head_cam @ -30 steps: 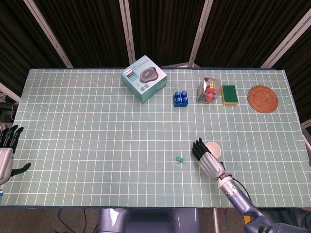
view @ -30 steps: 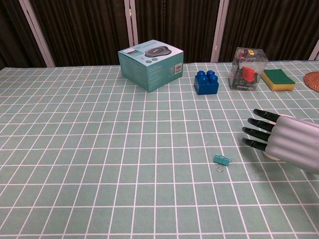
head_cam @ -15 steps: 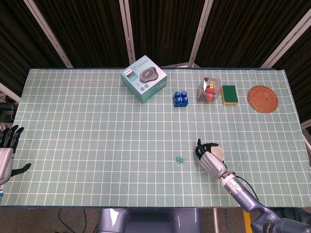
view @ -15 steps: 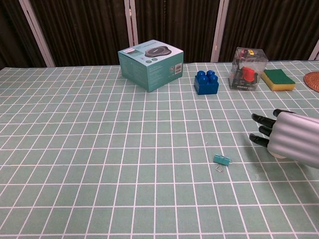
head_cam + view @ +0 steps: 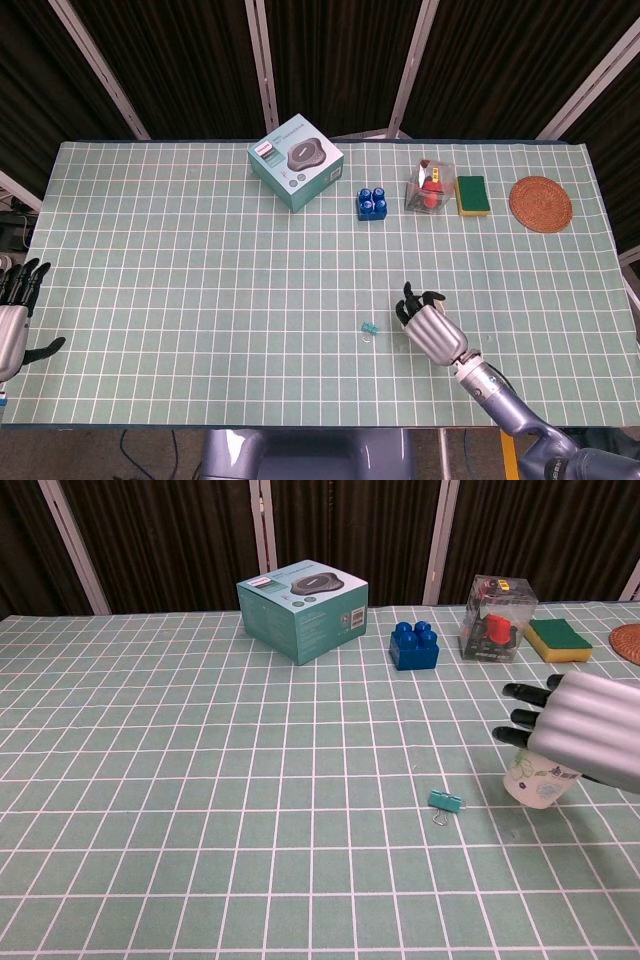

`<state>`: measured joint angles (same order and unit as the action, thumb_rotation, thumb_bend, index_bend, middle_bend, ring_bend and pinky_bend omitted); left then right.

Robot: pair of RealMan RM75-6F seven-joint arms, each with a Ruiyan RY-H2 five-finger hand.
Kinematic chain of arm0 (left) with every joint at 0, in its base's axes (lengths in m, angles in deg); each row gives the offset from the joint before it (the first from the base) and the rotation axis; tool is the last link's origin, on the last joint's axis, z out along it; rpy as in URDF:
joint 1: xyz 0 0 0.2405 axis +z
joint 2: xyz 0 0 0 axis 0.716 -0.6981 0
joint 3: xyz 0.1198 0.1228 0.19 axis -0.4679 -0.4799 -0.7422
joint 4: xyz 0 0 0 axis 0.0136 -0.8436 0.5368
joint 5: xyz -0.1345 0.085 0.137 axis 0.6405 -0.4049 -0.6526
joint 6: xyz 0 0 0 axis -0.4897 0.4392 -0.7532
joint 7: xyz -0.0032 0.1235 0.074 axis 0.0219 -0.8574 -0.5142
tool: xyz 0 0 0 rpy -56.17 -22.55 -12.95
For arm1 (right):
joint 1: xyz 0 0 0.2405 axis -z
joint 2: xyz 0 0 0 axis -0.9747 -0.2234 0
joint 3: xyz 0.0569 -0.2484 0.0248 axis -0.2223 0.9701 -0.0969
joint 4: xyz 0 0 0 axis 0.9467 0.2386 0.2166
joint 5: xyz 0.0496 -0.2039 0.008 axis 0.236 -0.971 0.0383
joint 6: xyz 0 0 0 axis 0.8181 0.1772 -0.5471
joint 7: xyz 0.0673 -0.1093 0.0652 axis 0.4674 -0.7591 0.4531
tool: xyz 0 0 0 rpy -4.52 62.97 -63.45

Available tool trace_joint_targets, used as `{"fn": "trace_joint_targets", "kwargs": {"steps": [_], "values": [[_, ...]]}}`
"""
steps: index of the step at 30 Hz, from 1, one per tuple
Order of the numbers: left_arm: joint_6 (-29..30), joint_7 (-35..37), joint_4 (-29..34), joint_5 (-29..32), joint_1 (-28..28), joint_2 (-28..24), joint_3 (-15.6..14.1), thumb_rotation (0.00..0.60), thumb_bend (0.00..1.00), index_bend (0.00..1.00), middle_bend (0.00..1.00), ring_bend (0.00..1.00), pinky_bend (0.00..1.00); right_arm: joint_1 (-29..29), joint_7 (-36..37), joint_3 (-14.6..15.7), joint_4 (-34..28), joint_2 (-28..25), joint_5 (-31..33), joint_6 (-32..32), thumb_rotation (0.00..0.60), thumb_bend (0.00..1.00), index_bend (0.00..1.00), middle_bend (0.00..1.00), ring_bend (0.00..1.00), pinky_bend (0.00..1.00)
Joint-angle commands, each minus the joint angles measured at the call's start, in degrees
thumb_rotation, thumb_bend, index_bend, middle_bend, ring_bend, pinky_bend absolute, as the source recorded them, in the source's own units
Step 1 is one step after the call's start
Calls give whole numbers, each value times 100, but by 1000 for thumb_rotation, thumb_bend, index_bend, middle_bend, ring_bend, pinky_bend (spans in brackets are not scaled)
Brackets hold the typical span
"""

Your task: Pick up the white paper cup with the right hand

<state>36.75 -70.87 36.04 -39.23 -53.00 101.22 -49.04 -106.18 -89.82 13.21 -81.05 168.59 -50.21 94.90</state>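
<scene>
The white paper cup (image 5: 532,782) has a faint printed pattern and hangs tilted above the checked cloth, its base showing below my right hand (image 5: 583,728). The hand's fingers (image 5: 522,718) wrap around the cup's upper part. In the head view my right hand (image 5: 430,325) covers most of the cup, near the table's front right. My left hand (image 5: 14,312) rests at the far left edge of the table, fingers spread, holding nothing.
A teal binder clip (image 5: 445,802) lies just left of the cup. At the back stand a teal box (image 5: 295,160), a blue brick (image 5: 372,202), a clear box with red contents (image 5: 430,187), a sponge (image 5: 471,195) and a round woven mat (image 5: 541,203).
My right hand has closed around the cup and raised it off the cloth. A second ago the fingers were stretched out beside it. The left hand has not moved.
</scene>
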Motion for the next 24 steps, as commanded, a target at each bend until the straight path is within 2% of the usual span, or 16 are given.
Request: {"fn": "trace_joint_targets", "kwargs": {"steps": [1,9,16,21,23,24], "values": [[1,9,6,-16,3,-8,-9,600,0,0,0,0,0,8,1831,-271,-490,-169,489,42,600,212,321,416,194,554],[-40,39,30,-25,-6,-26,-29,600,0,0,0,0,0,30,3776,-537,-778,-296,1418,-486,600,214,338,416,193,554],[-63,15,34,-16,-16,-16,-39,600,0,0,0,0,0,-87,4895,-626,-535,-316,1827,-1079,600,213,338,416,158,472],[-72,-19,34,-7,-21,-3,-43,600,0,0,0,0,0,-158,5287,-626,-208,-213,1755,-1168,600,211,338,410,129,421],[-83,-16,36,3,-26,-2,-43,600,0,0,0,0,0,-184,5357,-581,-102,-190,1670,-1188,600,194,305,348,69,355],[-94,-9,36,9,-29,-5,-43,600,0,0,0,0,0,-200,5375,-550,-60,-191,1625,-1206,600,172,249,269,33,279]]}}
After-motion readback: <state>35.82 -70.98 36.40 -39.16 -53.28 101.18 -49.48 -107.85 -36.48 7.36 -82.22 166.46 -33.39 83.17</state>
